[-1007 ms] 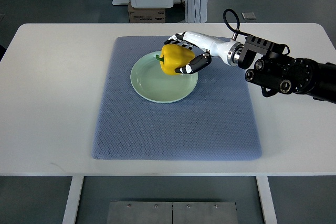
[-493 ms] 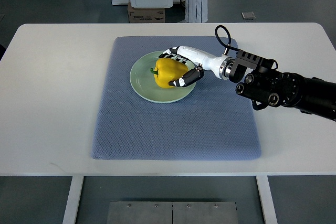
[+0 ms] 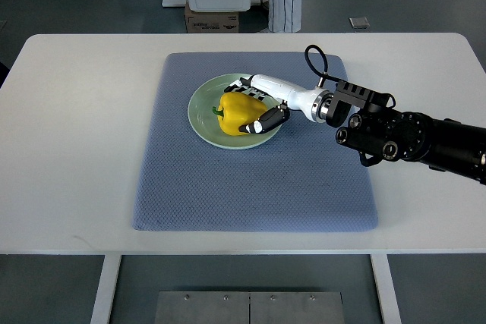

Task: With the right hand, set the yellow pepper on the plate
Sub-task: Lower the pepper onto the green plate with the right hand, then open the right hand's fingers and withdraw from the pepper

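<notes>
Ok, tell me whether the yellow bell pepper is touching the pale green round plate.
Touching: the top view shows the yellow bell pepper resting on the pale green round plate.

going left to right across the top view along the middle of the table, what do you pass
Bare table → mat → plate → pepper → right robot hand, closed on the pepper → black arm running to the right edge.

a single steep top view from the robot's side, over the whole table (image 3: 76,149)
</notes>
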